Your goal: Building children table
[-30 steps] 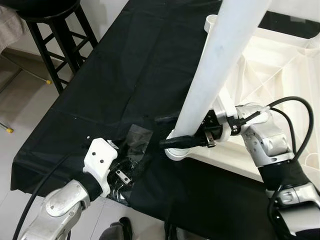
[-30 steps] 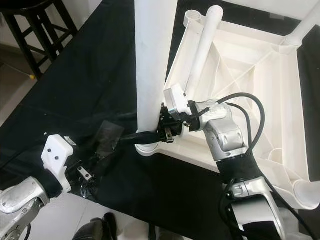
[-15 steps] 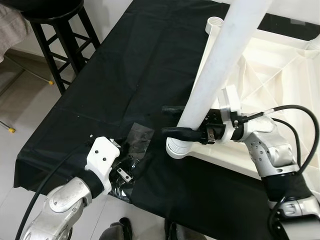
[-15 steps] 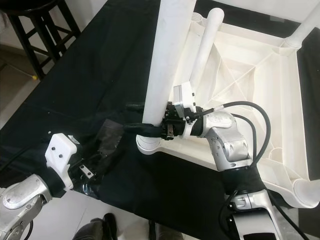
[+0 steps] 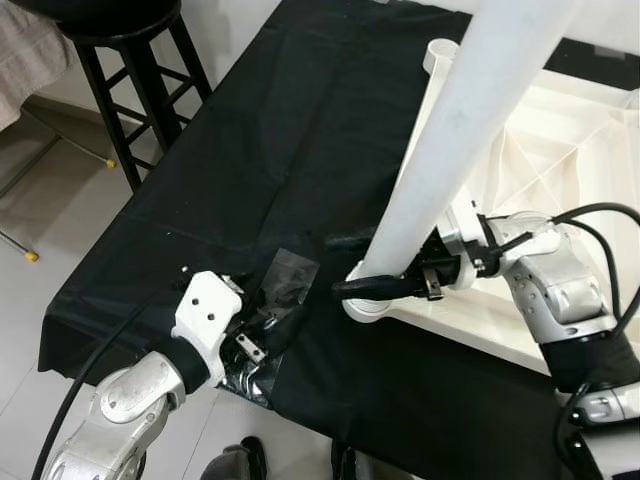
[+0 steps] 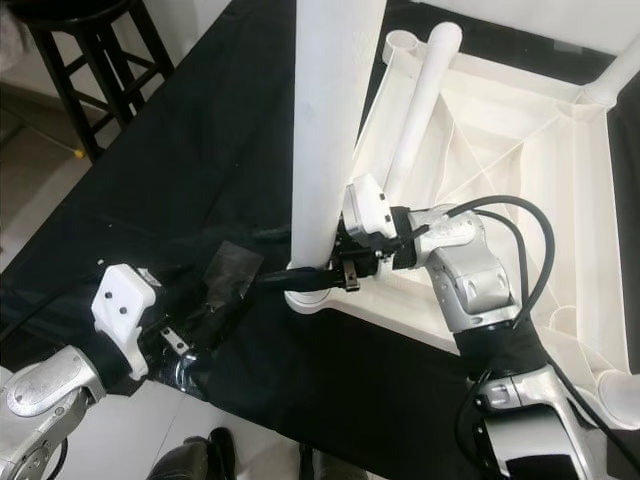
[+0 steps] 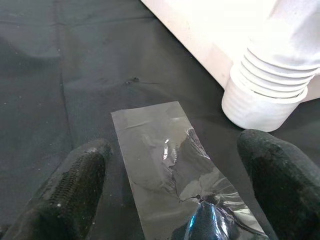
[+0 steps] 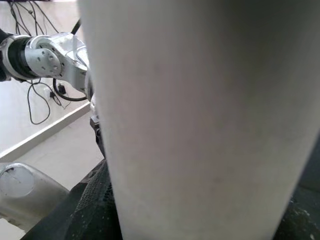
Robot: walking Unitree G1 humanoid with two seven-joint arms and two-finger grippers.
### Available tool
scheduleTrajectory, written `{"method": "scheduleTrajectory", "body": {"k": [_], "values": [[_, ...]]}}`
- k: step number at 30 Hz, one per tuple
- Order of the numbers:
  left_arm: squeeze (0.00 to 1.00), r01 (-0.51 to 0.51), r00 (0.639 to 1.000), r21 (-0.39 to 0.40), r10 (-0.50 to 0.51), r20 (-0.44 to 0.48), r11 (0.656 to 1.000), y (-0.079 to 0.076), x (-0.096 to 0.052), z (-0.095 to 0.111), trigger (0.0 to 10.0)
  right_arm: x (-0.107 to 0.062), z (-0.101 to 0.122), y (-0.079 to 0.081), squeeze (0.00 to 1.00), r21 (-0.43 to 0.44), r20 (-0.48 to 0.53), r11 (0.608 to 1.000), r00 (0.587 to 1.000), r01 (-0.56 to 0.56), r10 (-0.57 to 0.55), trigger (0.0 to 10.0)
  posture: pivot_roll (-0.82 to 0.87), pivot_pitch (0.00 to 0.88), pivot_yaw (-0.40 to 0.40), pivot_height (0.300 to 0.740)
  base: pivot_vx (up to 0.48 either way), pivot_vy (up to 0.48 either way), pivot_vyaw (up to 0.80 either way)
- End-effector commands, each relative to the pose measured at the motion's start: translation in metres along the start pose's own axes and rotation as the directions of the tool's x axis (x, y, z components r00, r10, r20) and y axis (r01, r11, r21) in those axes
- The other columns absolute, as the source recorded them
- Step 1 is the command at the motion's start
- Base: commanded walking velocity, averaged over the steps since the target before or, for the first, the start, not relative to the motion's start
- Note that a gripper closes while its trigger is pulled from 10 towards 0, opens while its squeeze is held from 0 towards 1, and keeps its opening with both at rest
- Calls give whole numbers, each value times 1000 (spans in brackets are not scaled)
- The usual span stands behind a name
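Note:
The white plastic children's table (image 6: 520,150) lies upside down on a black cloth. A thick white table leg (image 5: 450,150) stands in its near left corner socket (image 5: 368,305), leaning slightly. My right gripper (image 5: 345,265) is shut on the table leg just above the socket, one black finger on each side. In the right wrist view the table leg (image 8: 200,120) spans the space between the fingers. My left gripper (image 7: 175,200) is open near the front edge, its fingertips (image 7: 75,185) straddling a crumpled clear plastic film (image 7: 165,160).
A second white leg (image 6: 415,110) lies along the table's left rim, and a third (image 6: 615,75) stands at the far right corner. A black stool (image 5: 135,60) stands on the floor to the left. The cloth's front edge (image 5: 150,375) is close to my left arm.
My right wrist has rolled around the base of the leg, and the leg's lean has altered a little. The left gripper stays over the film. The camera shifted slightly.

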State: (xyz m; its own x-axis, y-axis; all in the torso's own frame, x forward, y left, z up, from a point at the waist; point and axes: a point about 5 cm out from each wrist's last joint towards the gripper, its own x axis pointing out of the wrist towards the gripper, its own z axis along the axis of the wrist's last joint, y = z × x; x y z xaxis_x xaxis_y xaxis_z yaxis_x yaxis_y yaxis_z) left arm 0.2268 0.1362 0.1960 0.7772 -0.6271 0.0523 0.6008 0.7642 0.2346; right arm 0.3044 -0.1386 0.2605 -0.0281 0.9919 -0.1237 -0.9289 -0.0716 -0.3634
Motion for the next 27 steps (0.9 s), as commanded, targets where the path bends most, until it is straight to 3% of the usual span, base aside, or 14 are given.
{"method": "scheduleTrajectory", "body": {"k": [1,6,7,8,9,10,11,12,13,14,17,21,24,27], "values": [[0,18,999,-8,-18,-30,1000,-3,-1,-7,10000,-3,-49,15,0,235,-104,970,994,65,-41,10000,-21,349,-49,740,0,0,0],[0,20,999,-6,-20,-31,1000,-2,-1,-8,10000,-2,-55,16,0,259,-108,949,981,181,-158,10000,-26,347,-54,740,0,0,0],[0,21,999,-3,-21,-31,1000,-2,-1,-8,10000,1,-60,20,0,290,-130,914,958,284,-257,10000,-29,344,-60,740,0,0,0],[0,21,999,-3,-21,-31,1000,-2,-1,-8,10000,1,-60,20,0,290,-130,914,958,284,-257,10000,-29,344,-60,740,0,0,0],[0,18,999,-3,-18,-29,1000,-1,0,-8,10000,6,-64,26,0,307,-159,880,931,364,-329,10000,-42,344,-64,740,0,0,0],[0,19,999,1,-19,-28,1000,0,0,-9,10000,17,-77,34,0,290,-289,785,832,548,-474,10000,-57,344,-68,740,0,0,0],[0,19,999,1,-19,-28,1000,0,0,-9,10000,17,-77,34,0,290,-289,785,832,548,-474,10000,-57,344,-68,740,0,0,0],[0,18,1000,1,-18,-24,1000,1,2,-9,10000,27,-92,58,0,175,-506,528,536,831,-675,10000,-72,336,-65,740,0,0,0],[0,18,1000,0,-18,-18,1000,1,4,-9,10000,33,-95,74,0,184,-550,447,469,875,-692,10000,-72,336,-65,740,0,0,0],[0,18,1000,0,-18,-18,1000,1,4,-9,10000,33,-95,74,0,184,-550,447,469,875,-692,10000,-72,336,-65,740,0,0,0],[0,24,1000,2,-24,1,1000,4,11,-8,10000,52,-99,96,0,243,-562,376,445,894,-698,10000,-89,323,-41,740,0,0,0],[0,40,999,20,-40,14,999,8,16,-6,10000,57,-98,78,0,239,-525,375,444,896,-726,10000,-87,291,-28,740,0,0,0],[0,27,999,45,-28,22,999,16,17,-3,10000,54,-99,64,0,215,-500,357,416,909,-760,10000,-76,261,-19,740,0,0,0],[0,16,999,52,-18,27,999,20,17,-1,10000,54,-98,62,0,201,-500,332,388,922,-774,10000,-76,261,-19,740,0,0,0]]}}
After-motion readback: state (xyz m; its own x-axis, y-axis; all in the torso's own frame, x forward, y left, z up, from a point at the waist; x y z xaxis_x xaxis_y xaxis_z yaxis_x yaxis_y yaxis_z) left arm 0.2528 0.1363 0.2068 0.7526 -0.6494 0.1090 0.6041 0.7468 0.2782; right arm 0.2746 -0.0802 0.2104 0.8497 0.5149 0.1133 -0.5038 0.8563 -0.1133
